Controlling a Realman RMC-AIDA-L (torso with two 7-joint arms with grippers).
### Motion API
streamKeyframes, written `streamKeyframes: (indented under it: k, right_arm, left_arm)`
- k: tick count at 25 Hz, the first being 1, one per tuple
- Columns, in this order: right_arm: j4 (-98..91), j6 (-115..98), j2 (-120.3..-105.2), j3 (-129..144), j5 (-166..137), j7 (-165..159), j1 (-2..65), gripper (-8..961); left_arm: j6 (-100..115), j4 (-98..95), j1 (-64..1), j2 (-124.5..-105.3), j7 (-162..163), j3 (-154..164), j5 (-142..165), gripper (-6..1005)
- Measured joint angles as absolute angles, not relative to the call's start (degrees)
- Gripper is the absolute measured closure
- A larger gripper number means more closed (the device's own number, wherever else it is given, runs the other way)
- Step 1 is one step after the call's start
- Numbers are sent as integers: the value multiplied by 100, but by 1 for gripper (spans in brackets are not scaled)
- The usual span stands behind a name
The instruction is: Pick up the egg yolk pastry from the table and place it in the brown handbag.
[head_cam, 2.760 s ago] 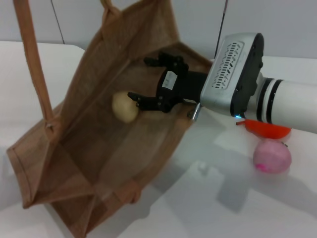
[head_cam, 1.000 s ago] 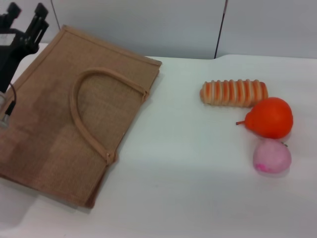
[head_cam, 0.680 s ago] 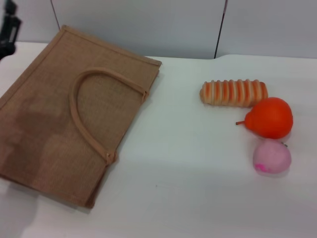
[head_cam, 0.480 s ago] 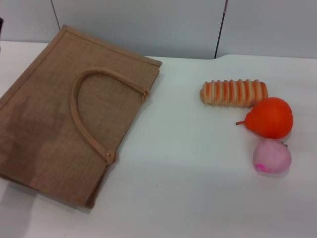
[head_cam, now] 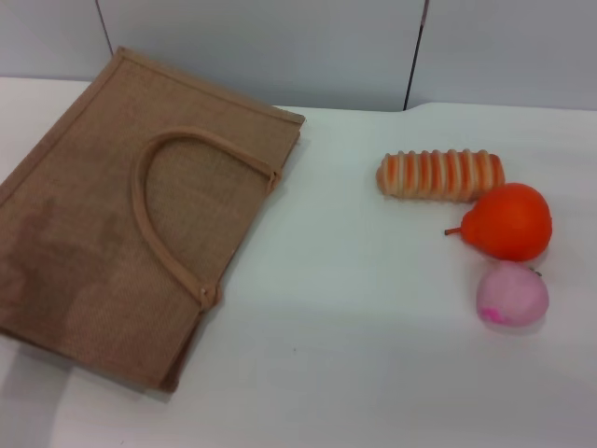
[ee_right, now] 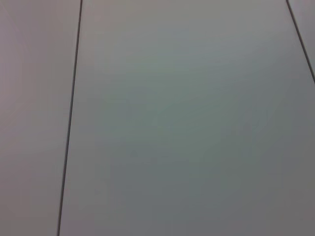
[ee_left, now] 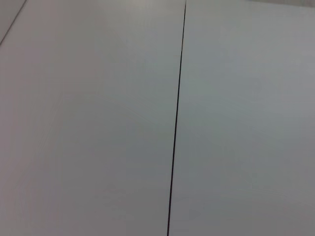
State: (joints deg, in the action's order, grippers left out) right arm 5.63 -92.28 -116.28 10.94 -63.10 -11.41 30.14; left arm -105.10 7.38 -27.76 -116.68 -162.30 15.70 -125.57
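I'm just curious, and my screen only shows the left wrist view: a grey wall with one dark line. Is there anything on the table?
Observer: Yes. The head view shows a brown handbag lying flat on the white table.
Visitor: Any food?
Observer: A striped bread roll, an orange pear-shaped fruit and a pink ball sit on the robot's right, apart from the bag.
Visitor: And the egg yolk pastry?
Observer: It shows nowhere on the table.
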Motion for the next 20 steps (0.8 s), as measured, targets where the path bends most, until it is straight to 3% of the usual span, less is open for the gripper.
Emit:
streamKeyframes:
  k: [20]
  right_arm:
    - [563, -9145, -11628, 1081, -6310, -1143, 3030, 68]
  left_arm:
    - [-10534, 745, -2777, -11663, -16233, 1626, -12507, 288]
